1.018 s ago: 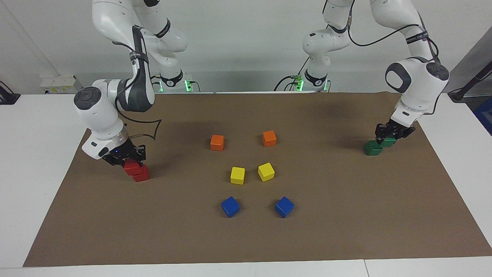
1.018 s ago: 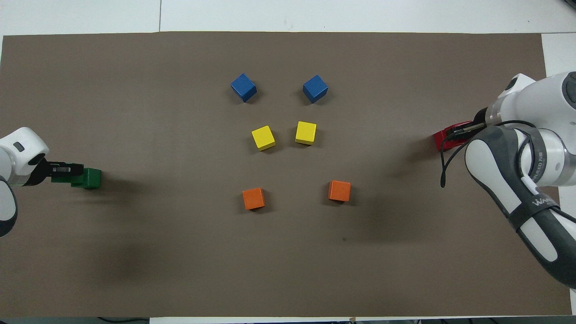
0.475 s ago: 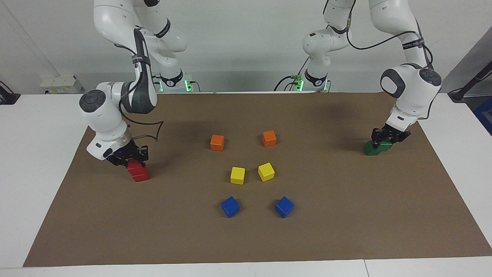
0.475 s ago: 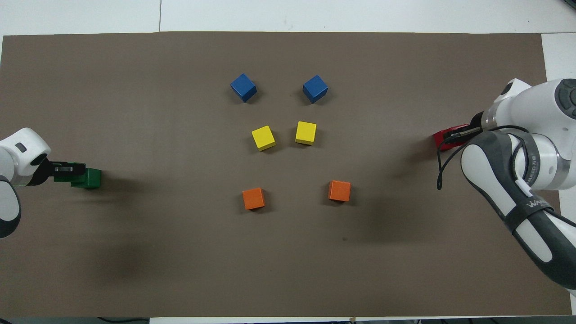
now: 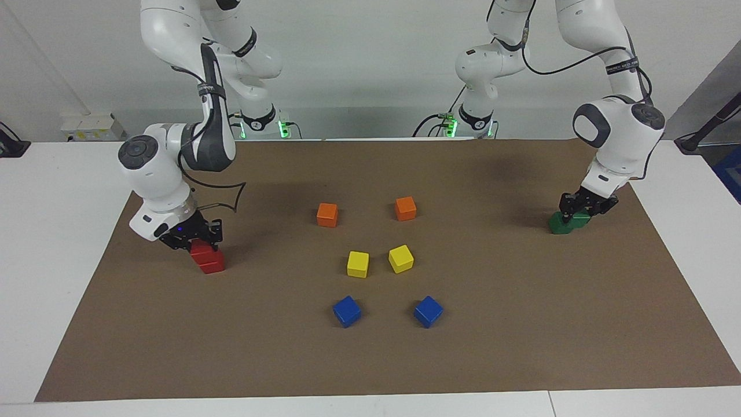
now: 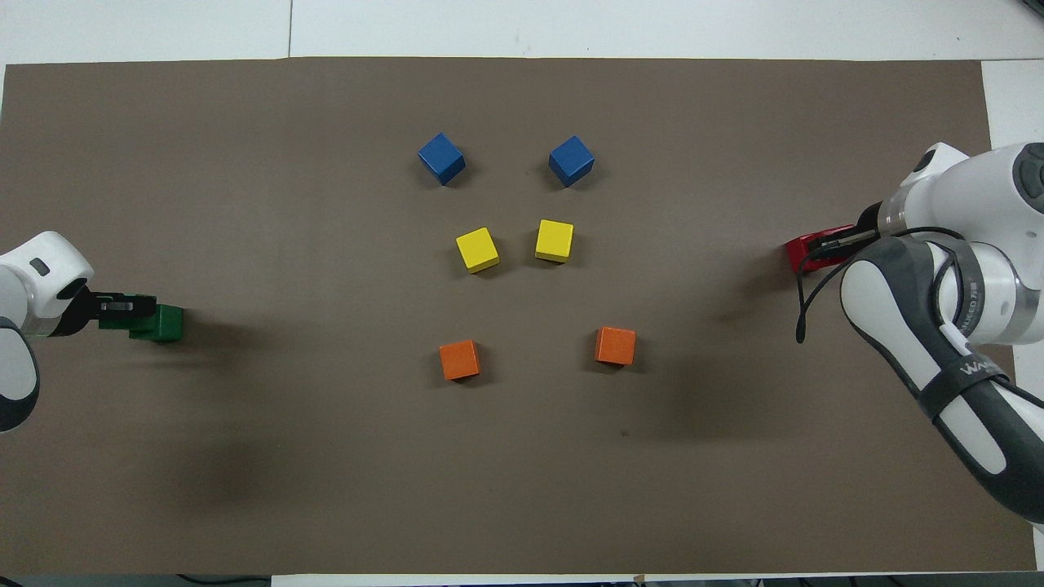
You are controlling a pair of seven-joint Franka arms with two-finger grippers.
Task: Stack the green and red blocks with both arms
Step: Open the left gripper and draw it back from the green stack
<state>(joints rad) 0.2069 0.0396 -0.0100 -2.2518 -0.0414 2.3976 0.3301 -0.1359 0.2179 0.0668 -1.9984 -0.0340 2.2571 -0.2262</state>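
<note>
Facing view shows the right gripper (image 5: 197, 238) low over the brown mat (image 5: 498, 347) at the right arm's end of the table, its fingers closed on the upper red block (image 5: 201, 251). That cube sits on the lower red block (image 5: 212, 264), set a little askew, so the two do not line up edge to edge. Whether the held cube rests with its full weight on the one below cannot be told.

At the left arm's end of the table, the left gripper (image 5: 582, 209) holds the upper green block (image 5: 580, 219) between its fingers, directly on the lower green block (image 5: 560, 224) — again offset, with the bottom cube showing out to one side. Overhead, the left gripper (image 6: 122, 307) covers most of the top cube, and only the lower green block (image 6: 165, 322) shows clearly; the right gripper (image 6: 836, 241) likewise hides much of the red pair, of which a red edge (image 6: 803, 249) is visible.

Between the two stacks, well apart from both, lie six loose cubes in three pairs: two orange cubes (image 5: 327, 215) nearest the robots, two yellow cubes (image 5: 358, 264) farther from them, and two blue cubes (image 5: 347, 311) farthest of all. None of these touches another.
</note>
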